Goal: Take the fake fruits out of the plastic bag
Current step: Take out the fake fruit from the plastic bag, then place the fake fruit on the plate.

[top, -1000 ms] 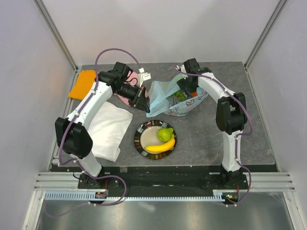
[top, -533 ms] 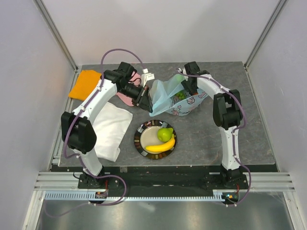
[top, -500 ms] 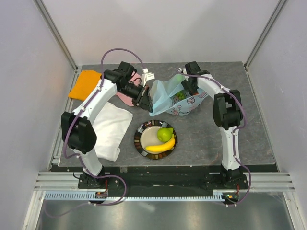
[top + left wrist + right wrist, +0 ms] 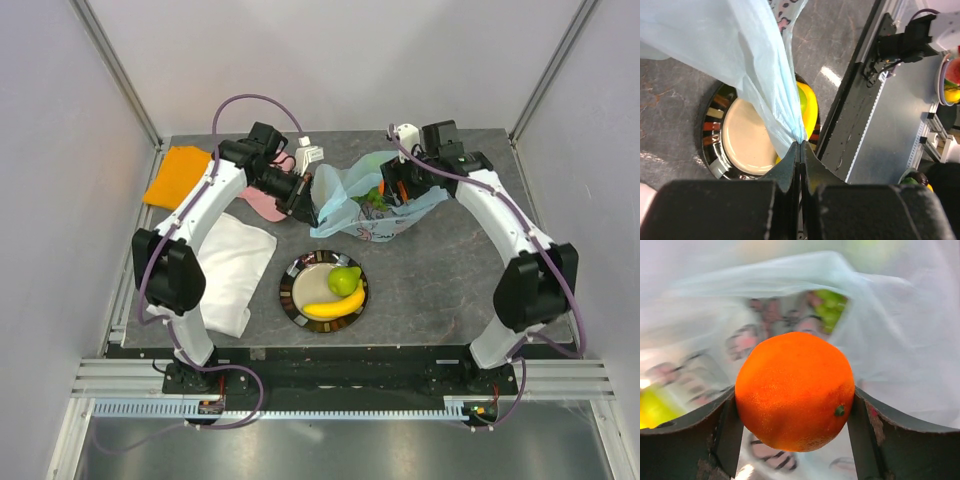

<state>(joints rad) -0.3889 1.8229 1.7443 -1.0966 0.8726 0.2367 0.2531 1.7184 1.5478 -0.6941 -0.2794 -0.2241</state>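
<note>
Plastic bag [image 4: 352,210] is lying on the bench [image 4: 450,270], toward the far side. Left pincer [image 4: 800,150] is clenching the bag's edge, holding it taut. Right pincer [image 4: 795,410] is gripping the orange [image 4: 795,390] at the bag mouth. Pear [image 4: 345,280] and banana [image 4: 335,308] are resting on the plate [image 4: 290,300].

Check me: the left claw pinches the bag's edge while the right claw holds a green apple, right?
Not quite. The right claw holds an orange, not a green apple; the right wrist view shows it. The left claw does pinch the plastic bag.
</note>
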